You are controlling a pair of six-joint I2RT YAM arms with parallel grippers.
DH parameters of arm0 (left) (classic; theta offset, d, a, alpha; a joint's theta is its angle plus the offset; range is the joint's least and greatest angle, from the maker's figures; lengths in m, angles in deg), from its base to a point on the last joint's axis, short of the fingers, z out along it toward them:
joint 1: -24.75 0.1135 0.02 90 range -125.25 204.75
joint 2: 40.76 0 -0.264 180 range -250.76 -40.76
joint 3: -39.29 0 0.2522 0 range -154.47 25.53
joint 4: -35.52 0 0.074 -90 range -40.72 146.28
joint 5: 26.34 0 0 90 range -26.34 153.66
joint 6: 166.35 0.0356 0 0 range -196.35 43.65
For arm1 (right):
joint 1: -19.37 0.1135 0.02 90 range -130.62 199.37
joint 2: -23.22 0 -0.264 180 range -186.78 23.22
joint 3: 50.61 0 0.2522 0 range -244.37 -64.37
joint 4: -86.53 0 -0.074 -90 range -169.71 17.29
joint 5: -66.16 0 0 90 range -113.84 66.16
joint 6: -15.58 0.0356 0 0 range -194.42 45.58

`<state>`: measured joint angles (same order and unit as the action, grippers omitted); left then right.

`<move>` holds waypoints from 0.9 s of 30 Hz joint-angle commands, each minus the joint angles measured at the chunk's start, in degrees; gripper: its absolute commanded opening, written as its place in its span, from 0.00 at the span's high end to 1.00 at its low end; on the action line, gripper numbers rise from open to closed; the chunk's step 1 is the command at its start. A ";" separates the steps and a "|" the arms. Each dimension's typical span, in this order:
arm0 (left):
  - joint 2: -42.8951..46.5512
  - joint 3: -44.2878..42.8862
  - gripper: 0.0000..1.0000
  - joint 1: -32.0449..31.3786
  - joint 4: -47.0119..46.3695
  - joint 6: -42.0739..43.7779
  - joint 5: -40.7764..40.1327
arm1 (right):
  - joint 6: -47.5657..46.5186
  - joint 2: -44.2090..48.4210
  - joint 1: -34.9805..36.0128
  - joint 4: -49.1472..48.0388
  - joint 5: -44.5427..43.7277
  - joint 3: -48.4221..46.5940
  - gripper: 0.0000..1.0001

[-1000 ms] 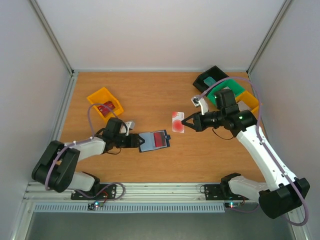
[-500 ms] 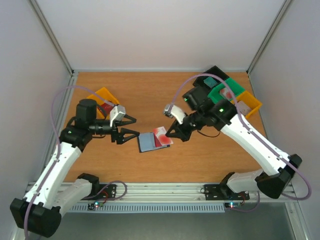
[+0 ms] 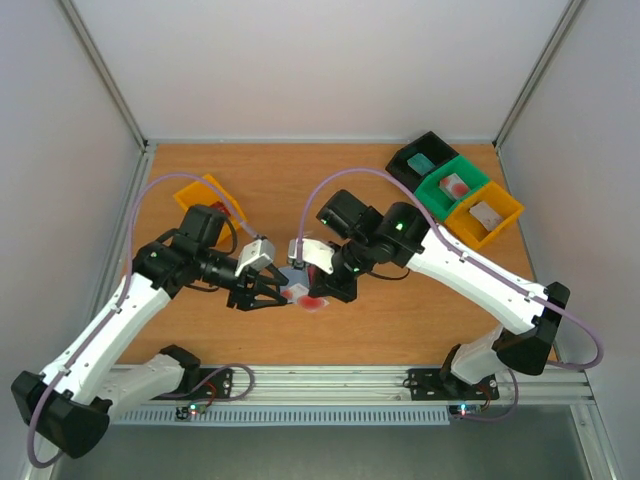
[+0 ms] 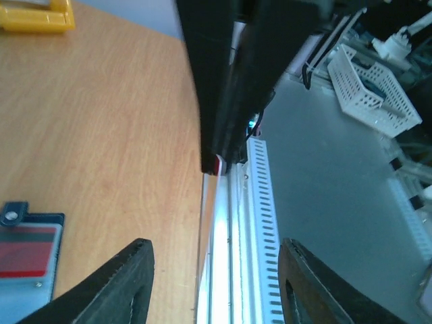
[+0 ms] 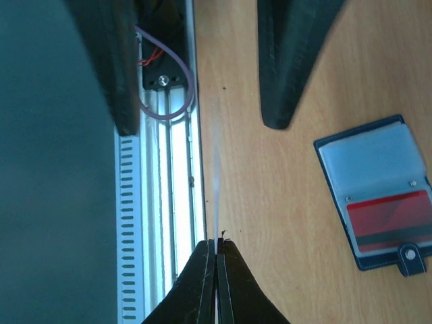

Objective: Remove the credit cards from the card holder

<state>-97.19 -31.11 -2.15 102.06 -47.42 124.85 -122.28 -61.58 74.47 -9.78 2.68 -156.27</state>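
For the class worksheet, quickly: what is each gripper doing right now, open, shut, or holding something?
Left gripper: open, holding nothing.
Right gripper: shut on a credit card, seen edge-on.

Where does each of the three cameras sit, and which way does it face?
Top external: above and behind the robot, looking down on the table; left arm and right arm both show.
Left wrist: over the table, looking down toward its near rail; the open left pincer frames the bottom.
Right wrist: likewise, toward that rail; the right pincer, shut on an edge-on credit card.
Both wrist views share the card holder.
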 commanded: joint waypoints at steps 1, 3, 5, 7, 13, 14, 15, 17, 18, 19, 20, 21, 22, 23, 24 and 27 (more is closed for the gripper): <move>-0.35 -1.18 0.51 -1.12 -2.26 -2.41 1.37 | -3.14 0.05 1.69 -0.93 0.12 -2.88 0.99; -0.58 -1.13 0.51 -1.71 -2.06 -2.35 0.47 | -3.56 0.06 1.69 -1.56 0.25 -3.46 0.99; -0.72 -1.68 0.52 -1.80 -1.98 -2.23 -0.25 | -3.94 0.00 1.66 -1.67 0.21 -3.70 0.99; -0.50 -2.27 0.63 -1.84 -1.58 -1.89 -0.18 | -4.19 -0.13 1.69 -1.94 0.28 -4.00 0.99; 0.00 -2.70 1.00 -2.20 -4.16 -5.19 -0.54 | -4.94 -0.86 1.69 -3.97 -2.43 -4.99 0.99; 0.40 -2.29 1.00 -2.15 -6.28 -8.12 -2.17 | -5.00 -0.11 1.64 -5.06 -4.51 -4.20 0.99; 0.77 -1.88 1.00 -1.93 -8.67 -13.33 -4.28 | -4.82 1.11 1.60 -7.31 -7.46 -2.72 0.94; 1.12 0.04 1.00 -0.64 -13.09 -25.74 -5.91 | -4.68 4.62 0.97 -15.34 -13.87 3.07 0.82; 1.26 1.06 1.00 0.39 -16.07 -32.95 -6.26 | -5.22 6.44 0.64 -19.46 -16.44 5.45 0.74; 1.46 2.60 1.00 1.68 -19.65 -38.57 -6.07 | -6.32 8.29 0.48 -23.34 -18.56 7.87 0.61; 2.07 4.50 1.00 3.58 -25.11 -48.89 -5.68 | -7.73 9.97 0.46 -27.38 -20.84 9.86 0.49; 2.94 6.59 1.00 5.81 -30.87 -55.27 -5.66 | -9.15 11.43 0.46 -31.92 -23.21 11.63 0.27; 3.98 8.53 1.00 8.33 -36.56 -63.27 -5.98 | -10.95 12.75 0.46 -35.99 -24.89 13.40 0.05; 4.89 9.91 1.00 11.48 -41.77 -71.24 -6.54 | -14.48 14.16 0.46 -40.20 -26.17 14.89 0.02; 5.88 10.34 1.00 13.17 -44.28 -74.09 -7.96 | -16.38 14.62 0.46 -43.92 -26.33 16.19 0.02; 8.88 11.14 1.00 15.21 -50.16 -77.17 -11.83 | -25.92 14.35 0.90 -56.20 -28.26 19.89 0.03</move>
<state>-92.88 -20.99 10.22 71.63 -104.78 117.24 -134.82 -48.02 75.14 -42.90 -18.67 -139.74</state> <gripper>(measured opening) 0.009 0.980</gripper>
